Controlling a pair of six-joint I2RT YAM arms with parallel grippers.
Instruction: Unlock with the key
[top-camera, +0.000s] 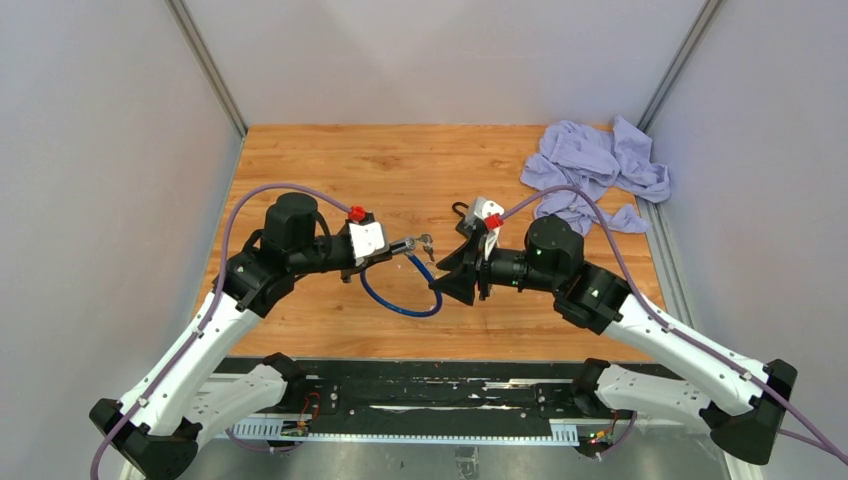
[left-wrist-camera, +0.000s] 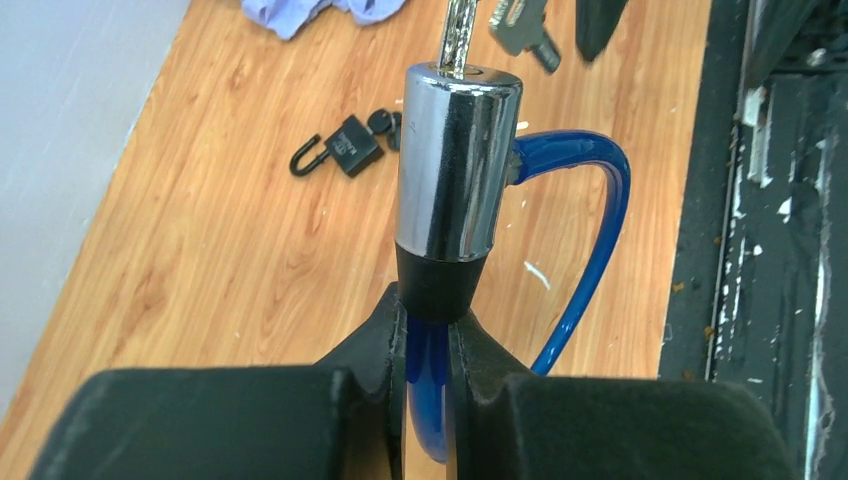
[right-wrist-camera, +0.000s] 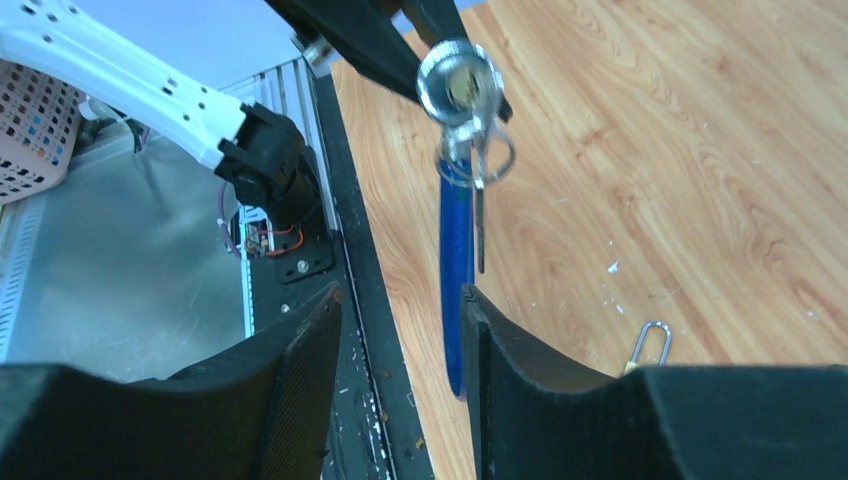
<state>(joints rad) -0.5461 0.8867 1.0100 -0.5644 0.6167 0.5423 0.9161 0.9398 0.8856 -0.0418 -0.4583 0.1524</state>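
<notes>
A blue cable lock (top-camera: 400, 302) with a chrome cylinder (left-wrist-camera: 455, 165) hangs above the wooden table. My left gripper (left-wrist-camera: 428, 330) is shut on its blue cable just below the cylinder's black collar. A key (left-wrist-camera: 458, 30) sticks out of the cylinder's far end, and another key (left-wrist-camera: 520, 25) dangles beside it. In the right wrist view the cylinder's face (right-wrist-camera: 460, 82) points at me, with keys (right-wrist-camera: 478, 190) hanging from it. My right gripper (right-wrist-camera: 400, 310) is open and holds nothing. It stands just short of the keys, with the blue cable (right-wrist-camera: 455, 270) beyond its right finger.
A black padlock (left-wrist-camera: 345, 148) with its own key lies on the table behind the cylinder. A brass padlock (right-wrist-camera: 648, 345) lies near my right gripper. A crumpled lilac cloth (top-camera: 590, 170) sits at the back right corner. Grey walls enclose the table.
</notes>
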